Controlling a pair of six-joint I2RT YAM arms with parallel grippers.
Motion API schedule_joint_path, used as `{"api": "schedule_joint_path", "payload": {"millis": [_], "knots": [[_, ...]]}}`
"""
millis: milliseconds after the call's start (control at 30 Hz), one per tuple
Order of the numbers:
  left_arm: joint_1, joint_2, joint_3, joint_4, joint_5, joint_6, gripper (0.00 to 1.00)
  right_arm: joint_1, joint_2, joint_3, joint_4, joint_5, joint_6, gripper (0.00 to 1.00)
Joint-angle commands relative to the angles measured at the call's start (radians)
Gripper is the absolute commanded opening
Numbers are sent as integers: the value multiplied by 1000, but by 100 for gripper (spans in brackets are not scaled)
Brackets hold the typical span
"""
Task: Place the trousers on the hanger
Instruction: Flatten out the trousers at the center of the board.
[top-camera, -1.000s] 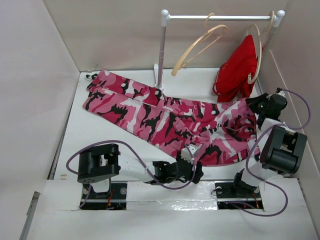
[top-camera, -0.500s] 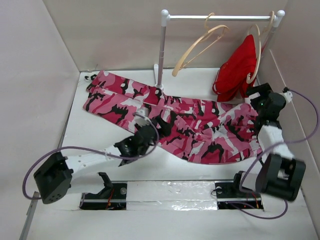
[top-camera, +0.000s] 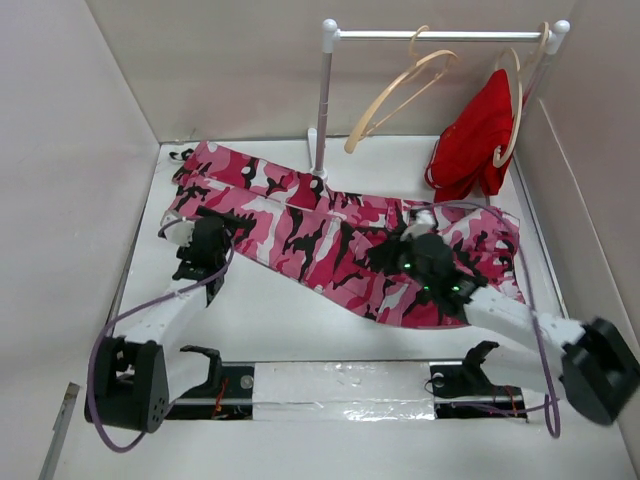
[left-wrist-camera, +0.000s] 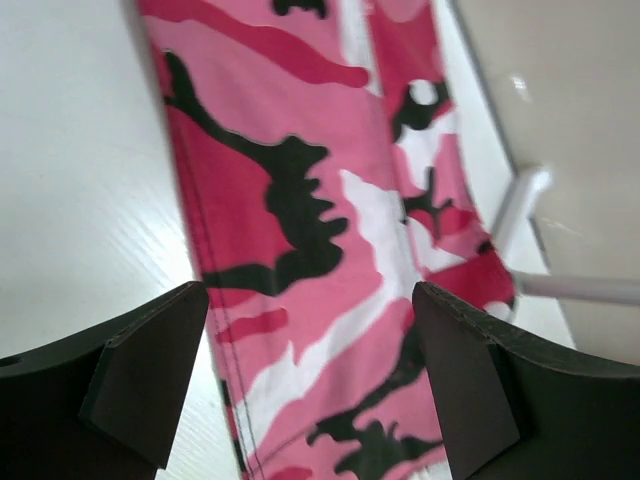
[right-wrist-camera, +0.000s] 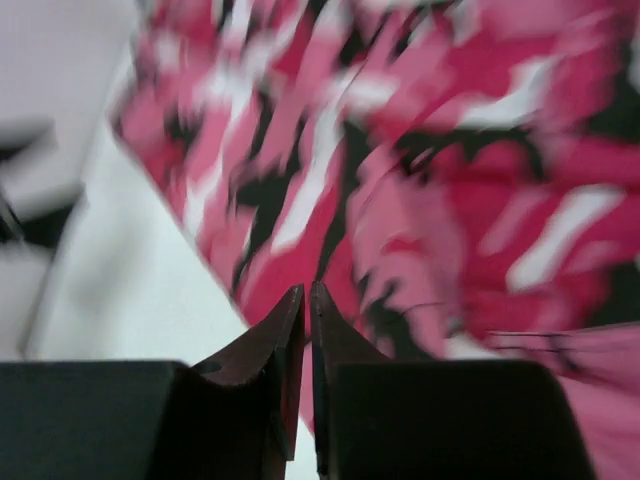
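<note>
Lying across the white table (top-camera: 270, 320) in front of the clothes rack (top-camera: 323, 100), between pale walls (top-camera: 80, 150), the camouflage trousers (top-camera: 300, 225) spread flat; the bare hanger (top-camera: 398, 88) hangs on the rack's bar. The right wrist view is blurred. Left of the rack, the left gripper (left-wrist-camera: 310, 350) gapes wide over a trouser leg, empty. Right of it, the right gripper (right-wrist-camera: 308, 300) has its fingers pressed together above the cloth.

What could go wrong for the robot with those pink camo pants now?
The left gripper is open right over the seamed edge of the trousers, so it might pinch too little cloth and slip. The trousers lie by the rack post, so lifting them could snag there. The right gripper is shut and must open before grabbing.
</note>
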Motion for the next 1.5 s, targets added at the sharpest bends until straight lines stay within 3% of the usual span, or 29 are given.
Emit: {"api": "schedule_joint_path", "payload": {"millis": [0, 33, 67, 100, 167, 267, 400, 600, 633, 700, 733, 767, 800, 967, 1167, 1300, 1333, 1433, 1467], "knots": [[37, 101, 97, -67, -13, -36, 82, 168, 214, 201, -33, 78, -178, 27], [72, 139, 127, -121, -24, -30, 82, 199, 286, 253, -58, 85, -197, 37], [96, 220, 188, -155, -18, -30, 82, 251, 418, 340, -72, 96, -217, 55], [125, 260, 215, -179, 0, -27, 82, 272, 478, 377, -74, 99, -232, 61], [196, 372, 272, -187, 59, 6, 82, 321, 637, 457, -94, 124, -252, 64], [256, 530, 385, -258, 77, 66, 82, 355, 781, 642, -201, 183, -283, 79], [296, 651, 517, -373, 71, 145, 77, 388, 960, 802, -317, 210, -312, 79], [343, 753, 641, -399, 142, 249, 64, 397, 1074, 890, -362, 194, -315, 62], [353, 776, 664, -438, 146, 258, 51, 407, 1088, 897, -373, 205, -315, 55], [353, 826, 701, -463, 130, 287, 35, 420, 1114, 893, -361, 214, -312, 36], [383, 837, 704, -483, 117, 292, 11, 430, 1119, 888, -356, 216, -312, 29], [406, 845, 704, -495, 135, 287, 2, 443, 1117, 882, -350, 216, -312, 20], [423, 837, 688, -483, 155, 299, 0, 443, 1114, 861, -324, 216, -315, 17], [524, 700, 558, -482, 70, 289, 0, 493, 1079, 815, -293, 182, -355, 10], [534, 399, 410, -612, -103, 130, 0, 575, 1024, 825, -373, 107, -430, 10], [543, 245, 326, -624, -153, 117, 0, 607, 950, 763, -361, 46, -450, 11], [572, 228, 324, -641, -145, 120, 3, 607, 941, 753, -355, 30, -450, 11], [584, 175, 333, -657, -95, 137, 34, 616, 901, 721, -348, 3, -459, 16], [584, 134, 336, -649, -73, 142, 37, 625, 881, 717, -348, 1, -461, 19]]}}
